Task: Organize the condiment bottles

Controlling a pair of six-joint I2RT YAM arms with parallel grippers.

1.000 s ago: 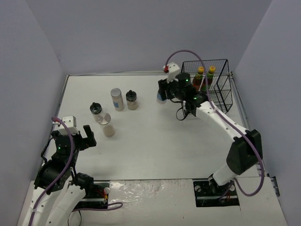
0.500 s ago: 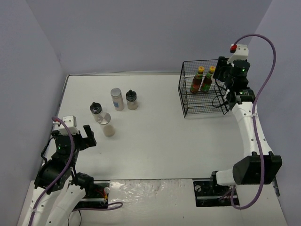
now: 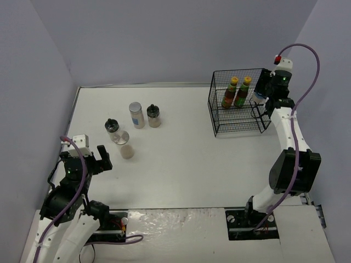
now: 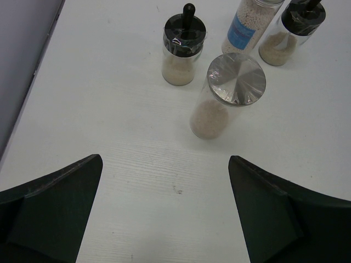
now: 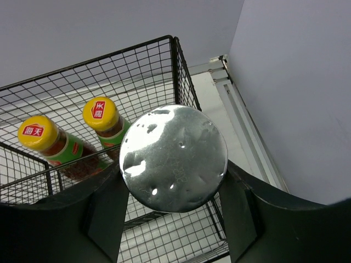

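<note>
At upper right | right end effector (image 3: 261,96) grips silver-lidded jar (image 5: 173,158), now at basket's (image 3: 239,71) right side, not its left | left end effector (image 4: 164,175) unchanged, wide.

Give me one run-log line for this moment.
right pincer: holds silver-lidded jar over wire basket | basket: two sauce bottles | left pincer: open | table: four bottles

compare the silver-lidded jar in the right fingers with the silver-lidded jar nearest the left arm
The held jar is clamped between the right fingers at the wire basket's edge; the table jar stands free on the table, untouched. The held jar shows only its lid in the wrist view; the table jar shows pale granules through its clear body. Both have round, shiny silver lids.
</note>
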